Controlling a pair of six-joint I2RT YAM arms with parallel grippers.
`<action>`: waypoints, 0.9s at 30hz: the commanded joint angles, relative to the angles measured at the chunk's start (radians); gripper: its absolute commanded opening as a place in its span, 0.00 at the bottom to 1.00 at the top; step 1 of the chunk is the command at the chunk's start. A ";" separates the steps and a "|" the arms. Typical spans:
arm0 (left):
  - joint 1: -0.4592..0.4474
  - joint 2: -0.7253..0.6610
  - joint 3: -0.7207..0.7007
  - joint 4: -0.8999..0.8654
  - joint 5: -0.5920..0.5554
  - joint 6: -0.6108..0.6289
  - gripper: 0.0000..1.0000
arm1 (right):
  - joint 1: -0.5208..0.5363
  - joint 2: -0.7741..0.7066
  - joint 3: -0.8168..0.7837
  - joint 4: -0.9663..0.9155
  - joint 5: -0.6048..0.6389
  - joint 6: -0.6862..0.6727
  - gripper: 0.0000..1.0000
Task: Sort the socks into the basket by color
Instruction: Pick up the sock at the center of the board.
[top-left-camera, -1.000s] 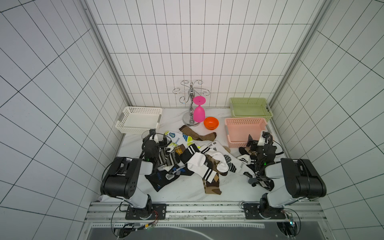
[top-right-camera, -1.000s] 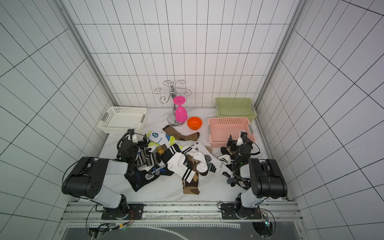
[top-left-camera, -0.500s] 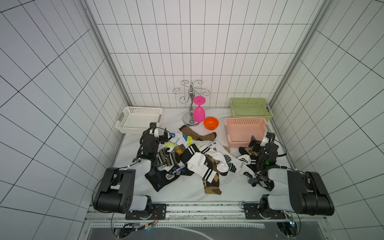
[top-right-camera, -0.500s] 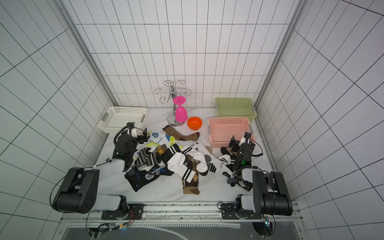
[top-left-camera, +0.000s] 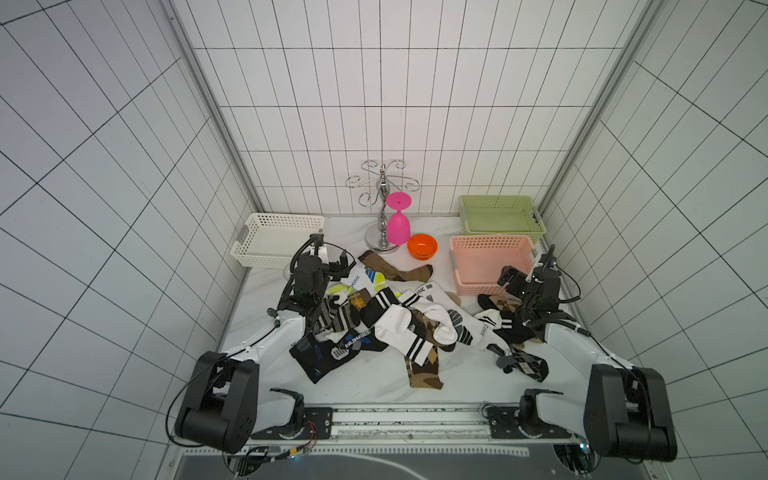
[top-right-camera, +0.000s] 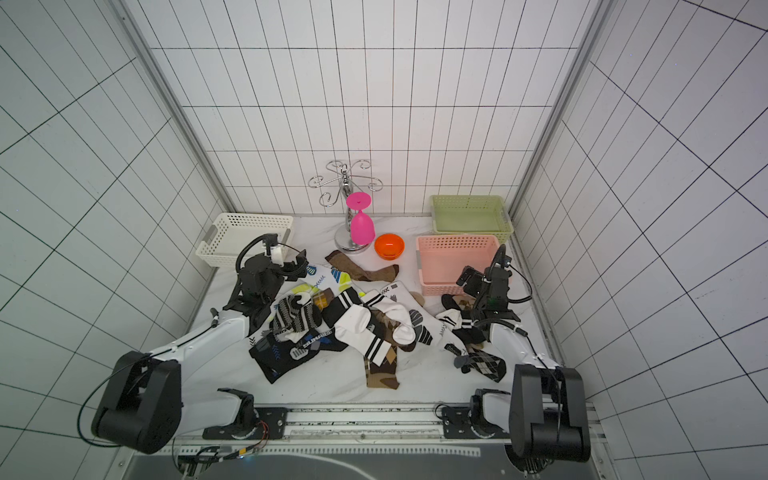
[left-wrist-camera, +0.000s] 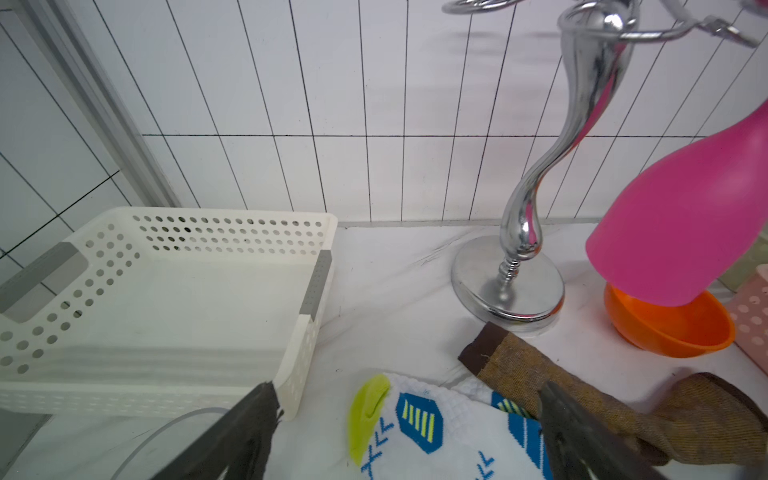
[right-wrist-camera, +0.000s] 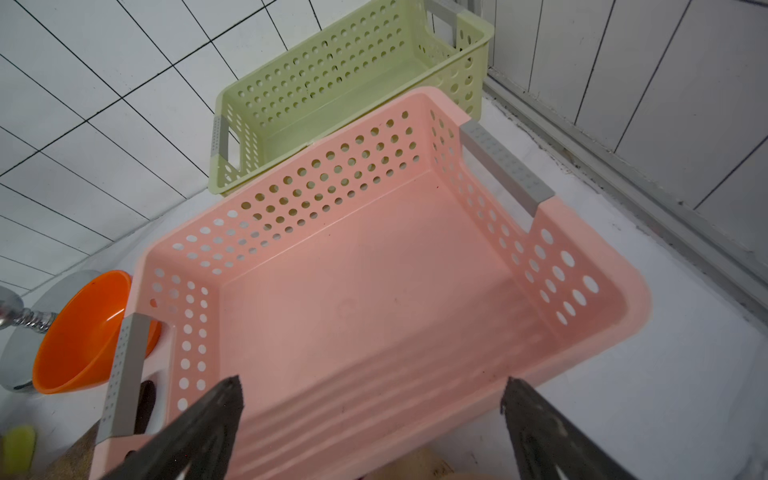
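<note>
Three baskets stand on the table (top-left-camera: 370, 384). A white basket (top-left-camera: 276, 239) sits at the far left corner, a green basket (top-left-camera: 500, 212) at the far right corner, and a pink basket (top-left-camera: 490, 259) just in front of the green one, along the right edge. Bare floor shows in all three. The socks (top-left-camera: 399, 328) lie outside them in one tangled heap across the middle of the table, roughly a dozen. They overlap too much for an exact count.

Both grippers hang spread wide, gripping nothing. The left gripper (left-wrist-camera: 407, 399) hovers over the far left end of the heap. It is above a white sock with blue and yellow prints (left-wrist-camera: 415, 419), just beside the white basket's near right corner. One brown sock (left-wrist-camera: 519, 374) lies just past it. The right gripper (right-wrist-camera: 372, 386) hangs over the pink basket's near wall. Black argyle socks (top-left-camera: 528, 363) lie behind it, beside the right arm.

One orange bowl (top-left-camera: 422, 246) sits at the far middle. Beside it stands one chrome rack (top-left-camera: 382, 195) with one pink goblet (top-left-camera: 398, 226) hanging upside down from it.
</note>
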 joint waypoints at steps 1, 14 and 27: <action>-0.055 -0.027 0.069 -0.182 -0.040 -0.058 0.98 | 0.042 0.012 0.200 -0.219 -0.092 0.009 0.99; -0.116 0.040 0.261 -0.834 -0.060 -0.395 0.91 | 0.178 0.083 0.411 -0.517 -0.222 -0.099 0.98; -0.060 0.088 0.216 -0.996 -0.187 -0.566 0.92 | 0.219 0.095 0.426 -0.542 -0.253 -0.115 0.99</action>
